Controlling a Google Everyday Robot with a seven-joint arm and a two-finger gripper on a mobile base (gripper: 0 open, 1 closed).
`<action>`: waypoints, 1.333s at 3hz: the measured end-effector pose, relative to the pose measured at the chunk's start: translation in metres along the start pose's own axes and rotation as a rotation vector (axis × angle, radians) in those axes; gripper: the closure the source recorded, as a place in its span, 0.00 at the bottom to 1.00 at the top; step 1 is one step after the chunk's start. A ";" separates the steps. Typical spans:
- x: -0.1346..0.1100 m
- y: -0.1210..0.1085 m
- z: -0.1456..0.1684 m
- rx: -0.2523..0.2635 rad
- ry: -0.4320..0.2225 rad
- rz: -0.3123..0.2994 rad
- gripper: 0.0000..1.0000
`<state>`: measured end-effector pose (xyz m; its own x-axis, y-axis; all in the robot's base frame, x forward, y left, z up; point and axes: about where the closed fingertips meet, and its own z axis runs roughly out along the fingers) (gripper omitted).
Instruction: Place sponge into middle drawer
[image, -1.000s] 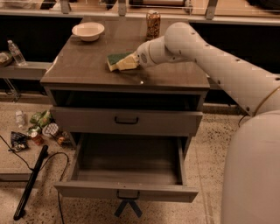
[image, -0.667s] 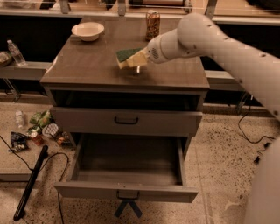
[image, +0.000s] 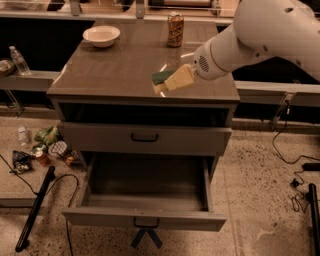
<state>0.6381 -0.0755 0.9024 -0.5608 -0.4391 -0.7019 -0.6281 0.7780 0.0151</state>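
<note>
The sponge (image: 160, 77) is held in the air over the front right part of the cabinet top (image: 115, 70), close above its front edge. Its dark green face is turned up and a strip of pale foam is seen beneath. It is pinched by the gripper (image: 169, 83), whose 2 pale fingers (image: 181, 76) are pressed against it from the right. The white arm (image: 260, 35) is reached in from the upper right.

Below and in front of the sponge, the middle drawer (image: 145, 218) is pulled far out, and its grey inside is shown bare. A small dark bar handle (image: 146, 223) is carried on its front. Directly above it, a like grey drawer front (image: 100, 137) with its own handle is seen, and a dark gap is left between that front and the cabinet top.

At the back of the cabinet top, a white bowl (image: 101, 35) is set on the left and a can (image: 175, 29) stands to its right, both well apart from the sponge. On the floor to the left, scattered wrappers (image: 47, 149) and a black pole (image: 34, 210) are seen.
</note>
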 end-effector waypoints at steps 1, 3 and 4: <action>0.047 0.033 -0.025 -0.014 0.080 0.164 1.00; 0.124 0.089 0.002 -0.080 0.193 0.315 1.00; 0.181 0.079 0.058 -0.144 0.260 0.425 1.00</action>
<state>0.5182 -0.0671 0.7349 -0.8867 -0.2088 -0.4125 -0.3729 0.8503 0.3713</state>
